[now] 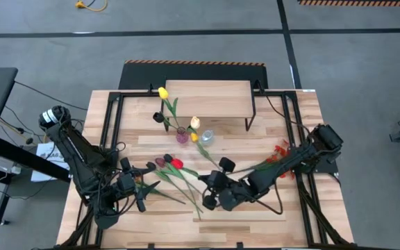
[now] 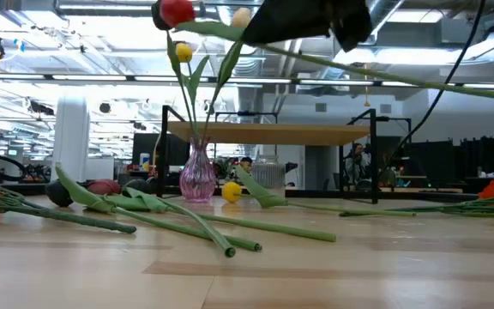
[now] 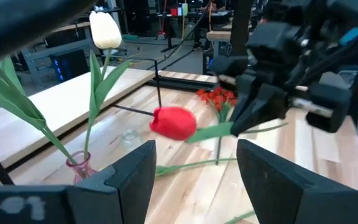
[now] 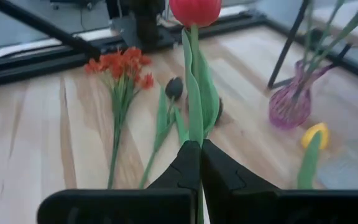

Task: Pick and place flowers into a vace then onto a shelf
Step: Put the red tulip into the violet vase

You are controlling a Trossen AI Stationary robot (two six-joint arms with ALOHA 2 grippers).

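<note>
Flowers are spread over the table (image 1: 255, 215), and one red tulip (image 4: 195, 10) is held up off the boards: its green stem is pinched by the right claw (image 4: 200, 163), whose fingers are clamped tight on it, over the middle of the table. From the left wrist view the same red head (image 3: 173, 122) is seen in the air, stem gripped by that claw. The left claw (image 3: 194, 171) is held off to the left side of the table, fingers parted, nothing between them.

A pink glass vase (image 2: 197, 176) is stood upright in front of the shelf (image 1: 207, 97). A yellow tulip (image 1: 162, 93) and a cream tulip (image 3: 105, 30) are set in it. A clear glass jar (image 1: 206, 136) is placed just beside the vase, and a loose yellow tulip head (image 2: 231, 191) lies on the table close by.

A dark maroon tulip (image 4: 174, 88) is seen lying flat on the boards, with more green stems (image 2: 187, 219) sprawled around it. An orange-red spray (image 4: 120, 65) is laid towards the right edge of the table, well apart from the vase.
</note>
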